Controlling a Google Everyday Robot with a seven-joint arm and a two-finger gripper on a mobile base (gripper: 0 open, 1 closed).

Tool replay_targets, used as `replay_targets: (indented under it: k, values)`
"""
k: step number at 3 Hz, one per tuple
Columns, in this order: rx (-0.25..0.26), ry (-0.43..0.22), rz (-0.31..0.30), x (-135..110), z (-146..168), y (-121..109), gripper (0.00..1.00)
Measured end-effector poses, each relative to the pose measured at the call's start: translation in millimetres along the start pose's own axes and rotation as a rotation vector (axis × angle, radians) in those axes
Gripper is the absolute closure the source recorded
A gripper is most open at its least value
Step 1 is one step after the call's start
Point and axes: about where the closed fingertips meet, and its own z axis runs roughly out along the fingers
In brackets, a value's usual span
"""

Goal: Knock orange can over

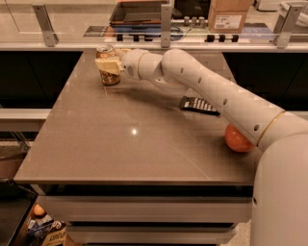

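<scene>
The orange can (110,78) stands upright near the far left corner of the brown table (120,149), its silver top showing. My gripper (107,63) is right at the can, with its pale tip lying across the middle of the can's body. The white arm (207,91) reaches to it from the lower right, across the table.
A red-orange apple (237,140) lies near the right edge, partly behind my arm. A black-wrapped candy bar (198,104) lies under the arm mid-table. A glass rail with metal posts (166,24) runs behind the table, with a dark tray (139,12) and cardboard box (226,14) beyond.
</scene>
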Motion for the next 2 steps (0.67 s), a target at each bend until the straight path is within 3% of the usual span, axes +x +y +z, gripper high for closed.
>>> replay_targets:
  k: [2]
  values:
    - [0.013,0.047,-0.037,-21.6,-12.0,-5.0,1.00]
